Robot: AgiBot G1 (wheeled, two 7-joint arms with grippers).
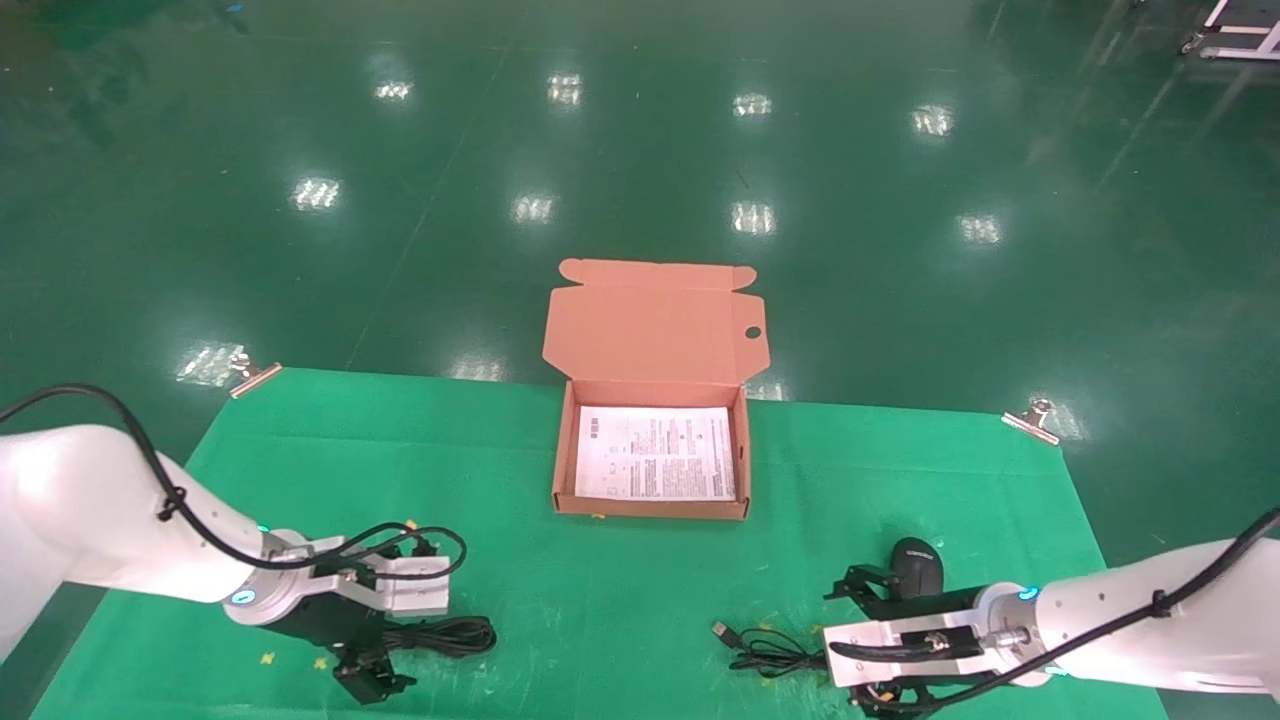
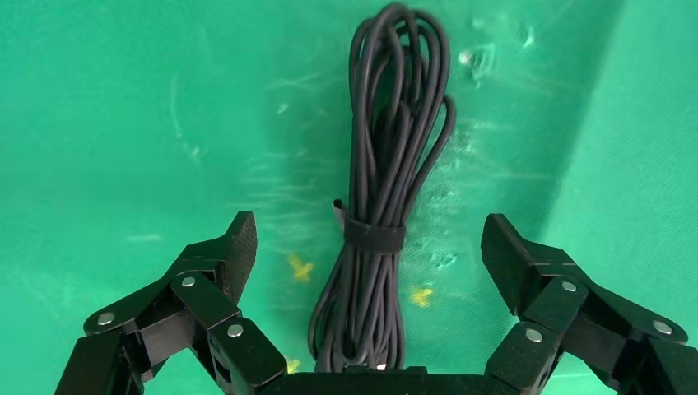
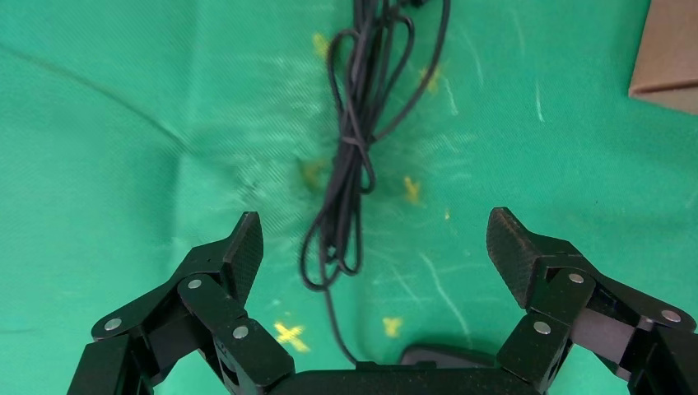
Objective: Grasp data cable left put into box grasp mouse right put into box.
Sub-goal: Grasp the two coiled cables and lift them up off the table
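You have green cloth (image 1: pixel 620 560) covering the desk, metal clips (image 1: pixel 255 375) (image 1: pixel 1033 420) at both far corners, glossy green floor (image 1: pixel 640 150) beyond.

Printed sheet (image 1: pixel 655 453) in box (image 1: pixel 650 507): dense small text, none legible

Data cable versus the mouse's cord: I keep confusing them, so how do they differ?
The data cable is a thick, tidy bundle cinched by a black strap; the mouse's cord is thinner, loosely looped. The data cable lies under the left end effector, the cord under the right end effector. Both are black, on the green mat.
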